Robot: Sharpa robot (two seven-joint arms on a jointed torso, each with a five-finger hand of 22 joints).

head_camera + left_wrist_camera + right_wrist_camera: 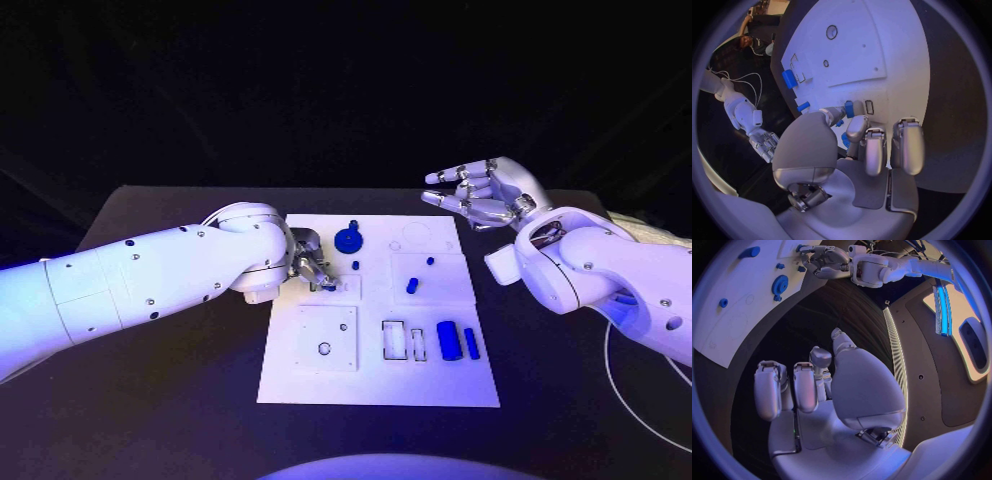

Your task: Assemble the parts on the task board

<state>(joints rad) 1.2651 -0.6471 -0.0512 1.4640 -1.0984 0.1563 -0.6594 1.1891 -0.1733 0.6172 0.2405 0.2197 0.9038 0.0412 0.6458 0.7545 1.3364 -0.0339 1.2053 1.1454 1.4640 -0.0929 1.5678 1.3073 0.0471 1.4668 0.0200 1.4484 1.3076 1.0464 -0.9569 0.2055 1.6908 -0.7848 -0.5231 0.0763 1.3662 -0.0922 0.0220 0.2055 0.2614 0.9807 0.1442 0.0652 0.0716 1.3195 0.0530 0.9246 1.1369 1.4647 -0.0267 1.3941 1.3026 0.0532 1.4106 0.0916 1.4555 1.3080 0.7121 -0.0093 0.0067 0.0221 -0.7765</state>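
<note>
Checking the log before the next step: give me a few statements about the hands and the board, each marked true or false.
1. The left hand is above the task board. True.
2. The right hand holds a blue part. False: it holds nothing and is off the board's far right corner, fingers apart.
3. A blue gear lies on the board near the left hand. True.
4. The two blue cylinders lie on the black table, off the board. False: they lie on the board.

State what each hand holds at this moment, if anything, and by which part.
The right hand holds nothing, fingers apart above the table. The left hand is above the task board by small blue parts; whether it grips one cannot be told.
</note>
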